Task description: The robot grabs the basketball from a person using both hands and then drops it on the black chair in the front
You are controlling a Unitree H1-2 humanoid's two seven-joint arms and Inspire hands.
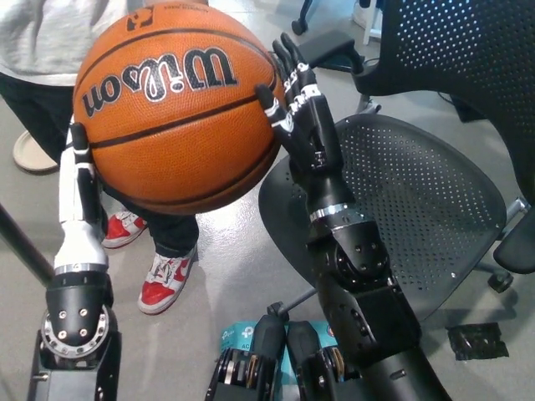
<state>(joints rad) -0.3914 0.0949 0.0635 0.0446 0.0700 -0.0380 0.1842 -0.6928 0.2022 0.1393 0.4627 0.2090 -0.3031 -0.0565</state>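
Up high at the far left of the scene, the basketball point(177, 104) is pressed between the robot's two hands, well above the floor point(234, 276). It is orange with black seams and a black-and-white brand name printed across its upper face, the letters slanting upward to the right. The white left hand point(79, 188) lies flat against the ball's left lower side, fingers stretched upward along the curve, its white forearm running down to a black wrist joint at the near left. The black right hand point(299, 104) presses on the ball's right side, fingers spread and pointing up and far, their tips reaching past the ball's widest part; the black right arm rises to it from the near right. Both hands hold the ball by squeezing from opposite sides, neither wrapping around it. Behind the ball stands a person: a light grey top point(50, 38) shows at the far left, dark trousers below it, and red-and-white shoes point(163, 280) on the floor beneath the ball. The black chair point(418, 209) stands to the right, its perforated round seat just right of the right forearm and lower than the ball, its mesh backrest rising at the far right. The ball hangs left of the seat, not over it. A small dark scrap point(478, 340) lies on the floor at the near right.
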